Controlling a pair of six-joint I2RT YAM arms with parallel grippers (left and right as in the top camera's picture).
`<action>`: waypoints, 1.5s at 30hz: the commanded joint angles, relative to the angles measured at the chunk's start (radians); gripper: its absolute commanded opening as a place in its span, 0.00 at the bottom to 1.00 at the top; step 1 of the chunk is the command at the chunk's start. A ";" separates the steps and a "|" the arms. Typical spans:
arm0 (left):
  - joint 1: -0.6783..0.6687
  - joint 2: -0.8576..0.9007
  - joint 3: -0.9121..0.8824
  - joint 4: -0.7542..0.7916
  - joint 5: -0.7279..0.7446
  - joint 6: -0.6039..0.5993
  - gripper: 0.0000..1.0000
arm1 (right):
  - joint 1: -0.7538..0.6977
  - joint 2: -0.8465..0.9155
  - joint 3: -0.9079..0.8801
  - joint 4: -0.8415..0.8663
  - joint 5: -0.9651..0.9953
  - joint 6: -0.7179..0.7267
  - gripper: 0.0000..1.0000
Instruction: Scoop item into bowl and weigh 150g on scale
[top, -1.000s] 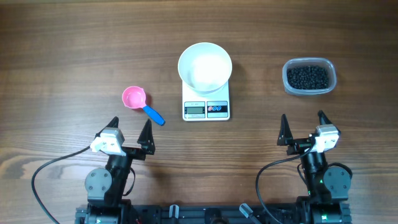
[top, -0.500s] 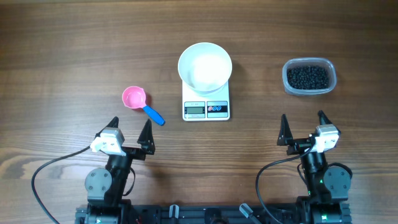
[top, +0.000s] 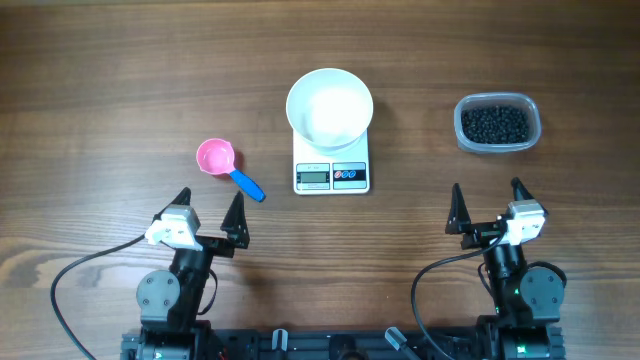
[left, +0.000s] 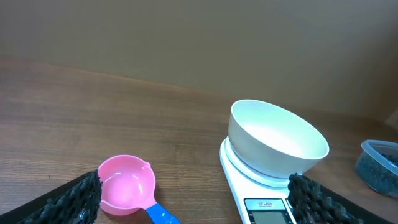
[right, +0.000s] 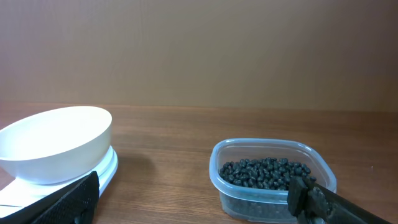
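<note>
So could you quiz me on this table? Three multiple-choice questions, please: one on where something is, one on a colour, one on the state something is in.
1. Where does the white bowl sit?
A. on the scale
B. straight on the wood
C. held up in the air

2. What colour is the cup of the scoop?
A. green
B. pink
C. yellow

3. How do the left gripper and the right gripper stand?
A. both shut on something
B. one open, one shut
C. both open and empty

Answers:
1 A: the bowl rests on top of the scale, above its display.
2 B: the cup is pink, with a blue handle.
3 C: each pair of fingers is spread wide with nothing between them.
</note>
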 joint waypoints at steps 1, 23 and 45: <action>-0.003 0.002 0.003 0.004 0.005 0.012 1.00 | 0.004 -0.005 -0.003 0.002 -0.016 -0.010 1.00; -0.003 0.037 0.291 -0.213 -0.203 0.013 1.00 | 0.004 -0.005 -0.003 0.002 -0.016 -0.010 1.00; -0.003 0.894 1.180 -0.862 -0.206 -0.018 1.00 | 0.004 -0.005 -0.003 0.002 -0.016 -0.010 1.00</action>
